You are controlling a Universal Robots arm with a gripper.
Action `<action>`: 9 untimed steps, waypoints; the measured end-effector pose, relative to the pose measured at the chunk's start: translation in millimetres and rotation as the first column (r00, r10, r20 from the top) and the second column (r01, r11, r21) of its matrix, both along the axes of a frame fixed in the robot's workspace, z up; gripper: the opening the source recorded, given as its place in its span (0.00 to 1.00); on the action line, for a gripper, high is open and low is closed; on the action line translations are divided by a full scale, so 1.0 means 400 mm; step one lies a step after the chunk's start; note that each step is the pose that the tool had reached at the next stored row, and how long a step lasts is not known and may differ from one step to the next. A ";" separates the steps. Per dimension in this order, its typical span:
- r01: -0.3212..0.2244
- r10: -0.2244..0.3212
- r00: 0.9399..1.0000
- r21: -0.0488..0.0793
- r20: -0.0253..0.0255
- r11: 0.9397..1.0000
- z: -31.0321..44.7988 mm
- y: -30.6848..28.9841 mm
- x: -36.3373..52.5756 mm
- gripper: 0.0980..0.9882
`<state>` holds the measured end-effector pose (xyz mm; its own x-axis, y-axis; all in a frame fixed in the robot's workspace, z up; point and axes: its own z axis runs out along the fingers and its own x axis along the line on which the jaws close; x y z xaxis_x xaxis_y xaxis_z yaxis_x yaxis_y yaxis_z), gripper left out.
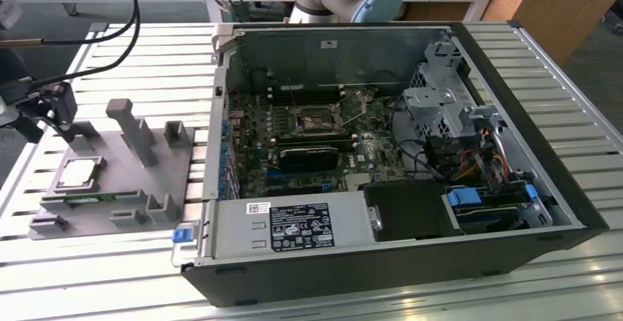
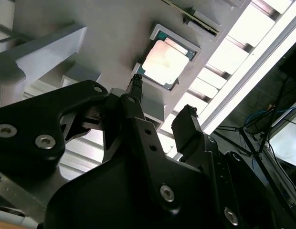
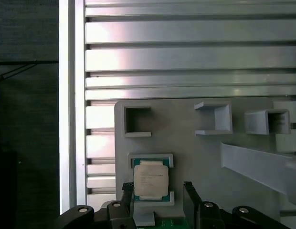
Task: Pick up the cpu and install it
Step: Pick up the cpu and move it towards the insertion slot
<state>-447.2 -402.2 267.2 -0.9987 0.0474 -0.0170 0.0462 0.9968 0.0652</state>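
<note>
Silvery-grey metal lid, square, flat, with a thin green rim around the edges and faint print on top: that is the cpu [image 3: 150, 179]. It lies flat in a shallow square pocket of a grey fixture plate [image 3: 195, 162], which rests on the slatted aluminium worktop [image 3: 186, 57]. In the exterior view the cpu [image 1: 80, 173] is on the exterior view's left, well apart from the open black computer case [image 1: 389, 263] lying on its side. The case's motherboard socket [image 1: 316, 122] is visible. The hand [image 3: 157, 188] hangs close to the cpu, black fingers [image 3: 128, 195] spread apart, released, gripping nothing, not touching the chip. The second wrist view shows the same: the hand [image 2: 161, 95] is spread just short of the cpu [image 2: 164, 62]. A green memory stick [image 1: 93, 199] lies on the plate just beside the cpu.
</note>
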 end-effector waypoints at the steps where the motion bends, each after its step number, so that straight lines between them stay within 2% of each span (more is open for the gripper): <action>1: 0.000 0.000 1.000 0.000 0.000 1.000 -0.003 0.000 0.000 0.48; 5: 0.000 0.000 1.000 0.002 0.000 1.000 -0.014 -0.001 -0.001 0.48; 9: 0.000 0.000 1.000 0.002 0.000 1.000 -0.015 -0.001 -0.001 0.48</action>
<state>-447.6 -402.6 261.0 -0.9988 0.0471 -0.0167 0.0459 0.9967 0.0668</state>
